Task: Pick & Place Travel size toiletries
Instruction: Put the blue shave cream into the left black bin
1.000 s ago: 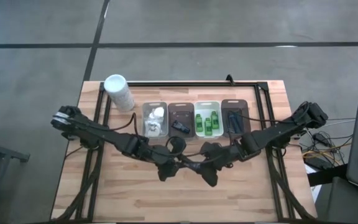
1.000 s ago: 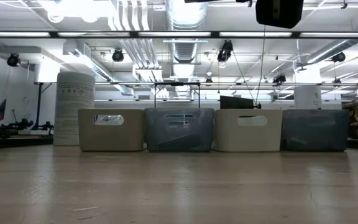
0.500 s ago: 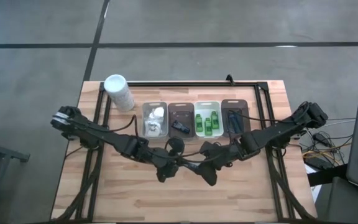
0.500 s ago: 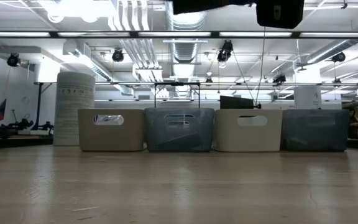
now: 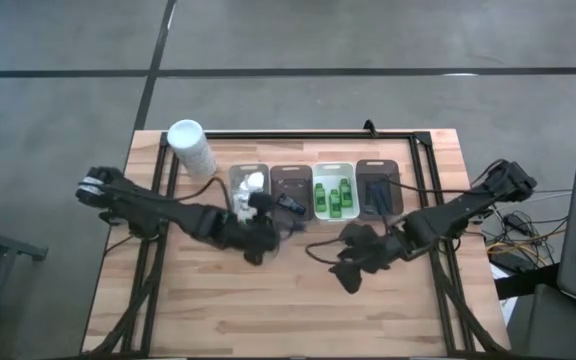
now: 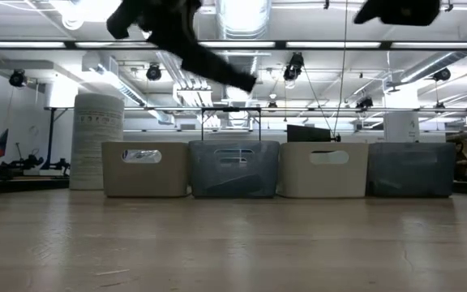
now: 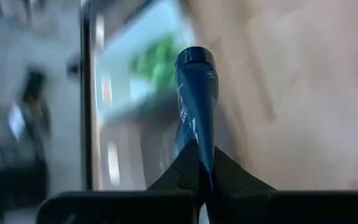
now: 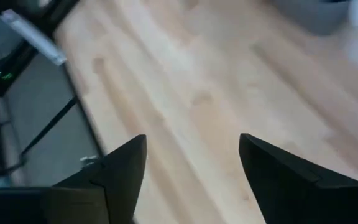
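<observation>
My left gripper (image 5: 262, 206) hovers over the near ends of the two left trays and is shut on a dark blue capped tube; it also shows high in the low view (image 6: 186, 39). My right gripper (image 5: 349, 277) hangs open over bare wood near the table's middle, its fingers (image 8: 124, 163) spread and touching nothing. Four trays stand in a row at the far side: white puffs (image 5: 249, 192), a small dark tube (image 5: 290, 203), little green bottles (image 5: 334, 195), and dark sticks (image 5: 376, 192). My left gripper pinches the dark blue tube by its near end (image 7: 199, 144) between the two shut fingers (image 7: 225, 171). The tube runs straight out ahead along the fingers and is lifted clear of table and trays. Its rounded free end (image 7: 194, 57) points toward the trays.
A tall white cylinder (image 5: 191, 148) stands at the far left corner, beside the trays. A black frame (image 5: 423, 150) runs along the far and right edges. Bare wood (image 5: 298, 310) lies between the trays and the near edge. Cables and a laptop lie off the right side.
My left gripper has swung from the table's middle toward the far edge and now hangs at the left trays, showing much more in the low view. My right gripper has drawn back a little toward the table's right.
</observation>
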`<state>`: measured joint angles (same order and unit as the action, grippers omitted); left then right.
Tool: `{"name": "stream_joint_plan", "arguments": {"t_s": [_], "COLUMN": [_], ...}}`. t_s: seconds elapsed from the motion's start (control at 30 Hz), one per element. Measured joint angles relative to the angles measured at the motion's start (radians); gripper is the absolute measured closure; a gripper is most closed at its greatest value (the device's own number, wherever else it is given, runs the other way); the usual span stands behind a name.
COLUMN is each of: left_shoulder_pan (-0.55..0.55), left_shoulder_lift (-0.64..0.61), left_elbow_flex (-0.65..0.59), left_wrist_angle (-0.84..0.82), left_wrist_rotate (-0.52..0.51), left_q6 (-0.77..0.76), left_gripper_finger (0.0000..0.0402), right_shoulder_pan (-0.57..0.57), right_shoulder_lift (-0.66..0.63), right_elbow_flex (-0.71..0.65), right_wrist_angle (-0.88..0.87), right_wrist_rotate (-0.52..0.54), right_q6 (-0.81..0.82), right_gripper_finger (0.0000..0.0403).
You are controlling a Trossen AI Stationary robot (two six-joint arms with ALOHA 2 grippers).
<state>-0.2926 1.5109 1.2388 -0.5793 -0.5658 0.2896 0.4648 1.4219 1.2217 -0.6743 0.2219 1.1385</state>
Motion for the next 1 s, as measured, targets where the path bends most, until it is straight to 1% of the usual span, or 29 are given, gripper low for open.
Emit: {"name": "stream_joint_plan", "arguments": {"t_s": [0.07, 0.1, 0.2, 0.27, 0.57, 0.63, 0.83, 1.0], "left_shoulder_pan": [0.045, 0.074, 0.163, 0.218, 0.392, 0.421, 0.446, 0.446], "left_shoulder_lift": [-0.007, -0.007, 0.0, 0.014, 0.115, 0.138, 0.203, 0.236], "left_elbow_flex": [0.0, 0.001, 0.005, 0.009, 0.061, 0.061, 0.061, 0.061], "left_wrist_angle": [-0.08, -0.114, -0.152, -0.142, -0.031, -0.008, 0.049, 0.118], "left_wrist_rotate": [0.012, 0.038, 0.167, 0.224, 0.236, 0.262, 0.28, 0.286], "left_q6": [-0.119, -0.175, -0.32, -0.393, -0.639, -0.683, -0.787, -0.83], "left_gripper_finger": [0.0398, 0.0398, 0.0398, 0.0399, 0.0395, 0.0395, 0.0387, 0.0345], "right_shoulder_pan": [0.02, 0.026, 0.039, 0.039, 0.039, 0.039, 0.04, 0.04], "right_shoulder_lift": [-0.019, -0.029, -0.052, -0.062, -0.06, -0.06, -0.06, -0.061], "right_elbow_flex": [0.0, 0.0, -0.001, -0.001, -0.001, -0.001, -0.001, -0.001], "right_wrist_angle": [-0.059, -0.076, -0.132, -0.147, -0.158, -0.16, -0.159, -0.159], "right_wrist_rotate": [0.075, 0.107, 0.186, 0.212, 0.252, 0.253, 0.253, 0.253], "right_q6": [0.042, 0.063, 0.112, 0.125, 0.17, 0.186, 0.197, 0.195], "right_gripper_finger": [0.0145, 0.0142, 0.0133, 0.013, 0.0118, 0.0115, 0.0106, 0.0101]}}
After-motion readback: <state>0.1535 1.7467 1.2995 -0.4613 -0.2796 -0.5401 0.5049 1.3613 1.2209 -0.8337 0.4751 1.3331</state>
